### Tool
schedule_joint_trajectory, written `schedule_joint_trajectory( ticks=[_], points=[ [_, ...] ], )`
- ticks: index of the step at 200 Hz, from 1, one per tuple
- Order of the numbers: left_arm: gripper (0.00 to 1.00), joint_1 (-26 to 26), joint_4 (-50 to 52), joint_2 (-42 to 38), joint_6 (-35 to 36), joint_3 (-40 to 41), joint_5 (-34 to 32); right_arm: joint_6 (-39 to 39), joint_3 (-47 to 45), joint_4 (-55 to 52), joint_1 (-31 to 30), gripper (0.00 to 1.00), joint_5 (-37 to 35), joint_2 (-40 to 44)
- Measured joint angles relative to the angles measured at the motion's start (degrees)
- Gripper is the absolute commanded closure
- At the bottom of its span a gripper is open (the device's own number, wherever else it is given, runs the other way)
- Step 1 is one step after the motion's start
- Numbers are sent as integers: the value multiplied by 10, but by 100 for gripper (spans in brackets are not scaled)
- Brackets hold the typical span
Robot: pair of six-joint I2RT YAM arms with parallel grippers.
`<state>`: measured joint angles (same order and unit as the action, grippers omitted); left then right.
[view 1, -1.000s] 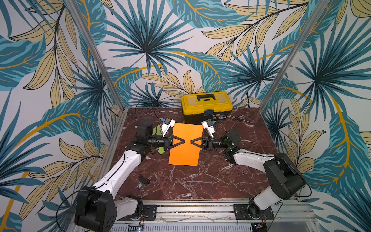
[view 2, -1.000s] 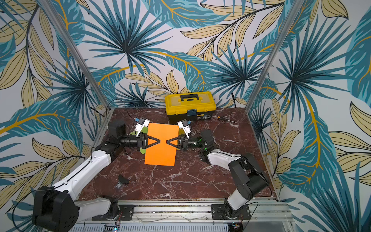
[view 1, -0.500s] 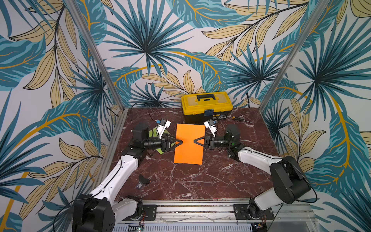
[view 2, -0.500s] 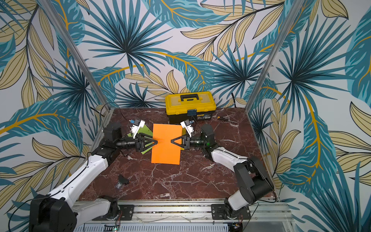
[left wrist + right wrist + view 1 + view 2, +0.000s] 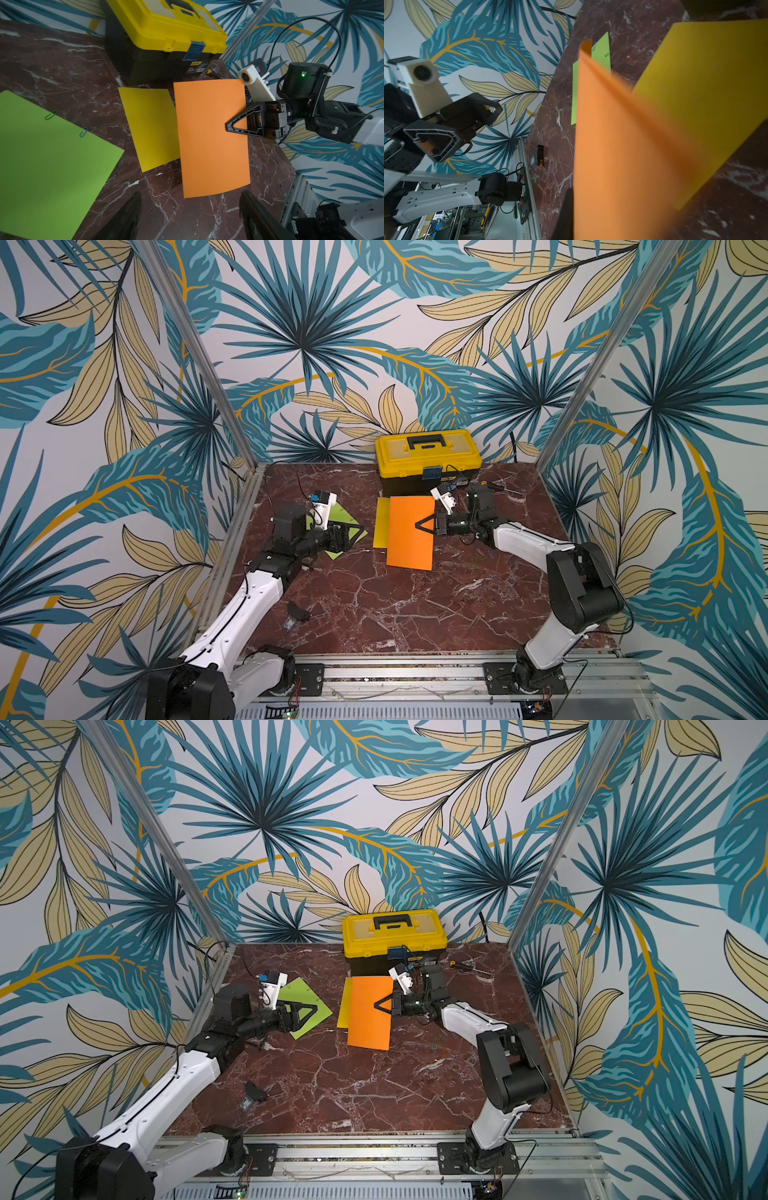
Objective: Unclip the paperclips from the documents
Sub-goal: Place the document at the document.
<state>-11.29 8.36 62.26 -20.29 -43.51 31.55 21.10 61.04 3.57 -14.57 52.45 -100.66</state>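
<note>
Right pincer (image 5: 420,526) is clamped on a long edge of the orange sheet (image 5: 409,539), holding it raised and slightly bowed, partly over the yellow sheet (image 5: 380,526). Left pincer (image 5: 353,531) is wide and empty over the lime green sheet (image 5: 52,162), apart from the orange. No clip visible on the orange. Two paperclips (image 5: 51,115), green and blue, sit on the green sheet's edge. Loose clips (image 5: 482,558) lie on the surface (image 5: 374,614) by the right arm. Paper looks light, floppy, easily creased. Best bet: pin it flat near a clip, pinch the thin, slippery wire at its outer loop and slide it off the edge.
</note>
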Motion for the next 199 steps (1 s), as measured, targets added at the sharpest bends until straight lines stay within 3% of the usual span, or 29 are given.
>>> schedule_joint_trajectory(
  ticks=[52,136,146,171,199],
  points=[
    [25,0,47,15,0,0,-98,-53,90,-136,11,99,-51,-80],
    [25,0,105,75,-6,-21,-143,-85,194,-254,34,90,-112,-170],
    [25,0,108,80,-8,-23,-146,-88,206,-265,38,85,-118,-179],
    [25,1,108,99,-11,-28,-150,-92,230,-281,43,59,-134,-197],
    [25,1,112,126,-17,-37,-161,-101,250,-308,48,45,-160,-202]
  ],
)
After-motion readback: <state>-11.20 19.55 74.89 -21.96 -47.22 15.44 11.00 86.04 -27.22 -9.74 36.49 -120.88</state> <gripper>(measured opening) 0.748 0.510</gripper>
